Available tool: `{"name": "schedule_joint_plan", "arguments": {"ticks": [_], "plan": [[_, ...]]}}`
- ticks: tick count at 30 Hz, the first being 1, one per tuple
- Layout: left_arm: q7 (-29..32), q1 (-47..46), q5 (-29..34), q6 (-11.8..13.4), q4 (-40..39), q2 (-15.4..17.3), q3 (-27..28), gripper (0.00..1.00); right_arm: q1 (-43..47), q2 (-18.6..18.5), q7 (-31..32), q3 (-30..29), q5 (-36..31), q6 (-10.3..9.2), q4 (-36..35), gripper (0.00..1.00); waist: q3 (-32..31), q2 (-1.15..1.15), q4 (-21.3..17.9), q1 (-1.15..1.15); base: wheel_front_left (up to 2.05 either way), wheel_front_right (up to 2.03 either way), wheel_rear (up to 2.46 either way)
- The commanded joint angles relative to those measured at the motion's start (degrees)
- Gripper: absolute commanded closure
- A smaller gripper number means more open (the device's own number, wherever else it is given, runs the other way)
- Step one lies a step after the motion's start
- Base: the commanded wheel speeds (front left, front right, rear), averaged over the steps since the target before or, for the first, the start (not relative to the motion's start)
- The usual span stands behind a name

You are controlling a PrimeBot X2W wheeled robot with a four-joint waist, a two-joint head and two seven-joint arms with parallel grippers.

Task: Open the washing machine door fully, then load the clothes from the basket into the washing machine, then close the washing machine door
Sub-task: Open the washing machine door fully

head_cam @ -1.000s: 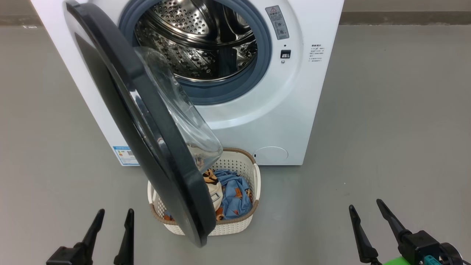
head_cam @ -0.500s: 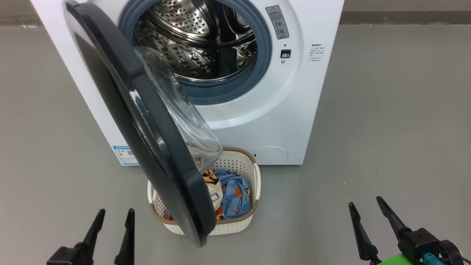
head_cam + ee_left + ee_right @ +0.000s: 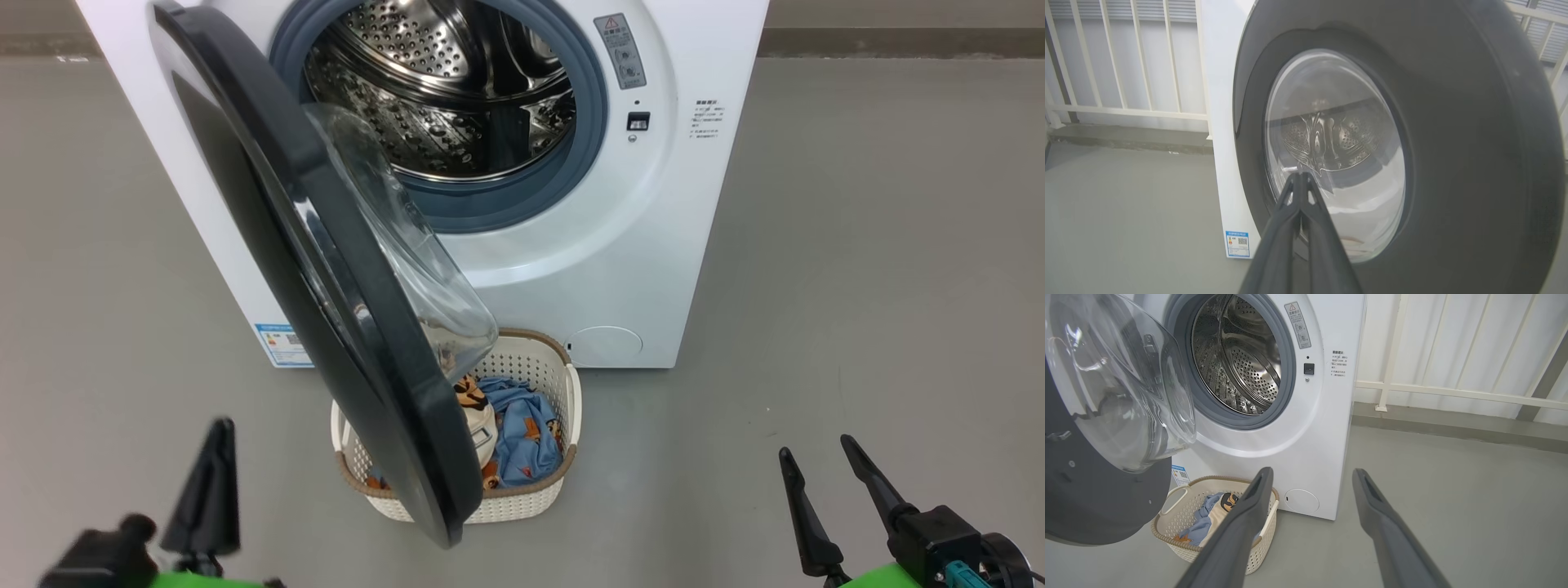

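The washing machine door [image 3: 384,392] hides the left half of the basket [image 3: 549,369] and some clothes [image 3: 522,429]. The left tool [image 3: 219,429] looks blurry (base cut off).

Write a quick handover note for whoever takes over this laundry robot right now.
Grippers: left gripper shut, empty, pointing at the outer face of the washing machine door; right gripper open, empty, low at right.
Things: door partly open, overhanging the basket; clothes in the basket; drum looks empty.
Done: door unlatched, part-swung.
Left: swing it fully open, load clothes, close door.
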Motion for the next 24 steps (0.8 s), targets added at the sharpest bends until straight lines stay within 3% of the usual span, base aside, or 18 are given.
{"name": "schedule_joint_plan", "arguments": {"ticks": [1,11,18,24], "plan": [[-0.37,-3.13,-0.15,-0.15,-3.06,0.66,2.5,1.0,-1.81,-0.25,-0.69,1.15,0.27,0.16,-1.52,0.0,-0.07,0.0,0.06,0.0,0.0,0.0,0.0],[-0.37,-12.4,1.16,-0.15,-18.41,4.6,1.97,1.0,-1.54,-0.25,-0.69,0.55,0.43,0.16,-1.54,0.0,-0.71,0.0,0.2,0.0,0.0,0.0,0.0],[-0.37,-17.67,0.93,-0.15,-23.38,6.38,-4.65,1.0,-1.02,-0.25,-0.69,0.3,1.75,0.16,-0.51,0.0,-1.05,0.0,0.07,0.0,0.0,0.0,0.0],[-0.37,-19.56,0.43,-0.15,-25.38,6.07,-12.56,1.0,-1.07,-0.25,-0.69,0.77,3.4,0.16,-0.24,0.0,-0.92,0.0,-0.28,0.0,0.0,0.0,0.0]]}}
